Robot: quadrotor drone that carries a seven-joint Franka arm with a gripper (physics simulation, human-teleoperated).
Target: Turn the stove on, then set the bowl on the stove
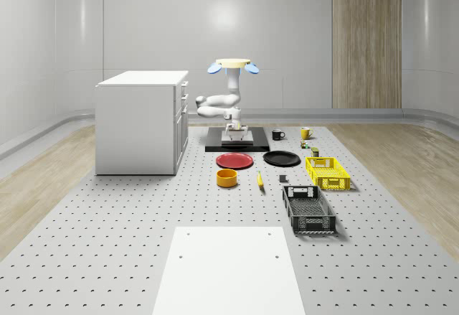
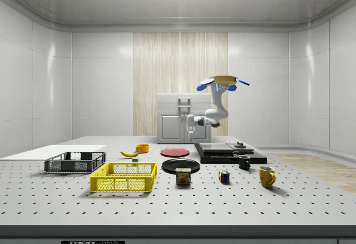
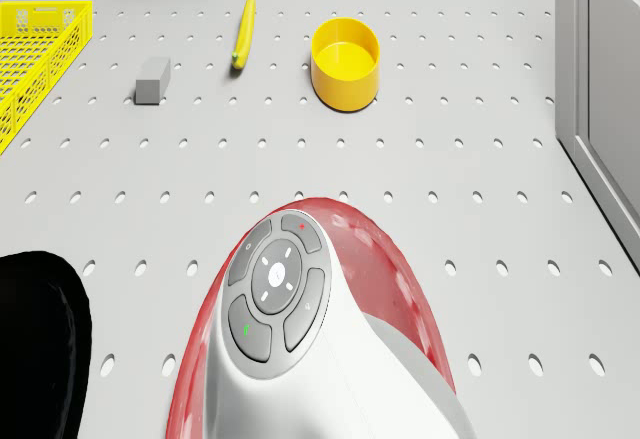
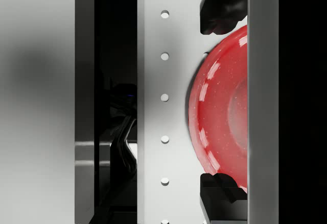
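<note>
Risk lies in the open hand over the stove's front edge slipping past its switch, while the drone hovers above and the bowl waits on the tabletop.

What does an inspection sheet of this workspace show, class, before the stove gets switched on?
Surface: perforated grey table, with a white board lying on it.
Job's things: black stove, on or off cannot be told; yellow bowl on the table, apart from the stove.
Clutter: red plate, black plate, banana, yellow basket, black crate, black mug, yellow mug, can, cube.
Grippers: gripper hangs above the stove's edge nearest the red plate, fingers apart and empty; drone hovers over the stove.
Cables: nothing seen.
Surroundings: white cabinet, grey walls, wood panel.
</note>
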